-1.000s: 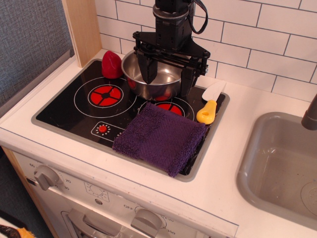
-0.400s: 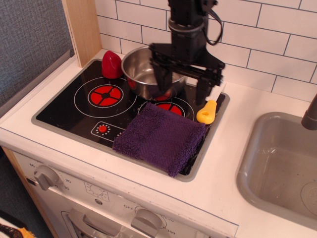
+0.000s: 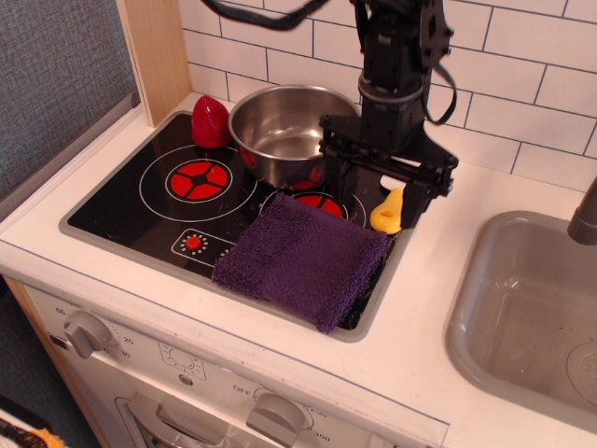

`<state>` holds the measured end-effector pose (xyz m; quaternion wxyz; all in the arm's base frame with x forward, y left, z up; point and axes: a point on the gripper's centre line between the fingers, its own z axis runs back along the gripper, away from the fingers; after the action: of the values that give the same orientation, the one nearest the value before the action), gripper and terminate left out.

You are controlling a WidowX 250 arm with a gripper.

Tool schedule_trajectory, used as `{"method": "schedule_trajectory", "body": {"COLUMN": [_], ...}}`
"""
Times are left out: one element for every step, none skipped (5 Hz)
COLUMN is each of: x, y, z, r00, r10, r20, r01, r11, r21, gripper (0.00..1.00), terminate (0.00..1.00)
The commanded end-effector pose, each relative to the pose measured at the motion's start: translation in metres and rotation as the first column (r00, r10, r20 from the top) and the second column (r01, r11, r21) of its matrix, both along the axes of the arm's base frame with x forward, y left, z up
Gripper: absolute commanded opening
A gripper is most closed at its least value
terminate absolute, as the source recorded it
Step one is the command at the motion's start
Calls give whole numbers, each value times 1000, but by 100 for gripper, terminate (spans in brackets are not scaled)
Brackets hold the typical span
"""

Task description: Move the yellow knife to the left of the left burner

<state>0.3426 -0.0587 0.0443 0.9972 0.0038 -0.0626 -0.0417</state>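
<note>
Writing first: we're only making out "OFF" (image 3: 244, 389) and some tiny numbers by the knobs (image 3: 90, 332) on the oven front, no brand anywhere. We're counting two burners, one pot (image 3: 280, 133), one purple cloth (image 3: 303, 259), one red pepper toy (image 3: 211, 122) and one knife. Compared with a second ago, the gripper (image 3: 377, 204) is now sitting further right and lower, with its jaws spread wide on either side of the yellow knife (image 3: 390, 213), not squeezing it. The knife is lying at the cooktop's right edge, just beside the cloth, well apart from the left burner (image 3: 199, 179).
</note>
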Motion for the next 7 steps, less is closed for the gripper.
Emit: {"method": "schedule_trajectory", "body": {"x": [34,39,39,39,41,45,48], "y": [4,-2,-10,-12,-13,-18,-28], "z": [-5,-12,-22,-22,-13,2,30], "r00": [997,997,997,997,997,996,991], "r10": [50,69,81,74,75,64,26], "r20": [57,46,22,12,29,65,135], "r01": [-51,-69,-80,-74,-74,-60,-12], "r11": [999,998,996,997,997,996,995], "r21": [9,-9,-31,-30,-39,-58,-98], "gripper": [100,100,0,0,0,0,0], "terminate": [0,0,0,0,0,0,0]}}
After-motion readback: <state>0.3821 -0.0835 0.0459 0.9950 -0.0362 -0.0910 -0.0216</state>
